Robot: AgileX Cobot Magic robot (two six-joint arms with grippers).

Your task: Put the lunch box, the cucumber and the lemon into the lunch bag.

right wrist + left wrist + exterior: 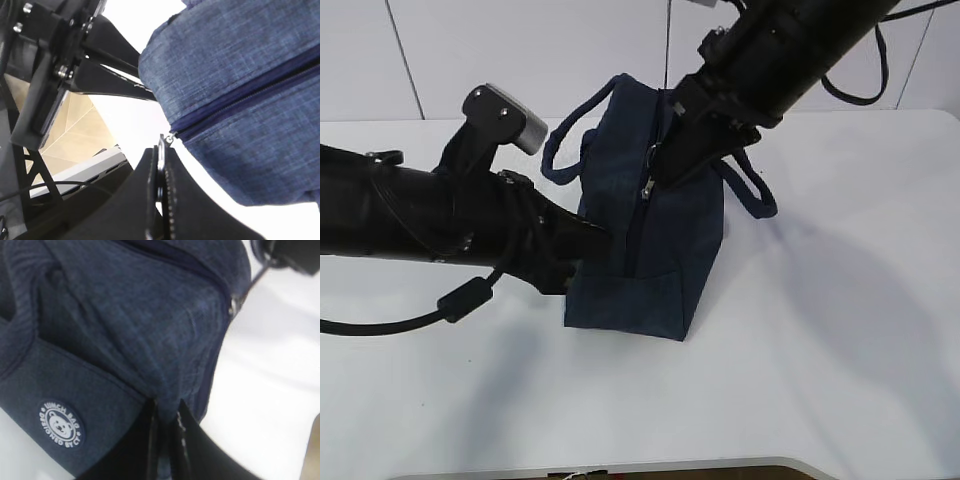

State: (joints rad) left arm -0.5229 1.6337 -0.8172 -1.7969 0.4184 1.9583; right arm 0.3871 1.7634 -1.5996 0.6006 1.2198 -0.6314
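Note:
The dark navy lunch bag (660,255) stands on the white table with its top zipper (638,215) drawn shut along the stretch that shows. My left gripper (603,240) is shut on a fold of the bag's fabric at its near end; in the left wrist view the fingertips (166,407) pinch the cloth of the lunch bag (125,330). My right gripper (663,168) comes down from above and is shut on the silver ring pull (161,146) at the zipper's end of the lunch bag (250,75). The lunch box, the cucumber and the lemon are out of view.
Two padded handles (752,190) hang off the bag's sides. The left arm's cable (460,300) loops over the white table (820,380). The table's front edge (620,468) runs along the bottom; a white wall stands behind.

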